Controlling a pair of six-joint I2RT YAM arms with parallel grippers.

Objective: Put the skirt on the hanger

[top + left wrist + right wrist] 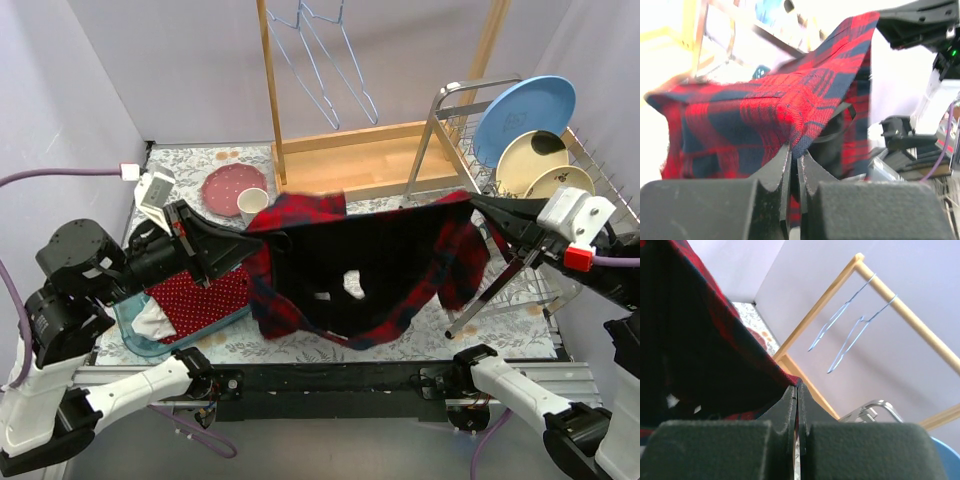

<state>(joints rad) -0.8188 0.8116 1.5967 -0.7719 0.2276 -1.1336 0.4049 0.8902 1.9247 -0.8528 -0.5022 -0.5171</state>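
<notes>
Top external view: my left claw (252, 243) and right claw (480, 203) each clenched on skirt (370, 265) edge. I hold it spread, nearer me than hanger (318, 100), waist wide for hanging.

Left arm (130, 265) reached from left base toward centre, forearm roughly level. Left gripper (258, 236) pointed right, jaws pressed together on skirt (385, 250) edge (fingertips nearly touching in wrist view). Right arm (590, 250) reached in from right side, wrist held high. Right gripper (478, 201) pointed left, jaws clamped on opposite edge. Grippers well apart, facing each other.
</notes>
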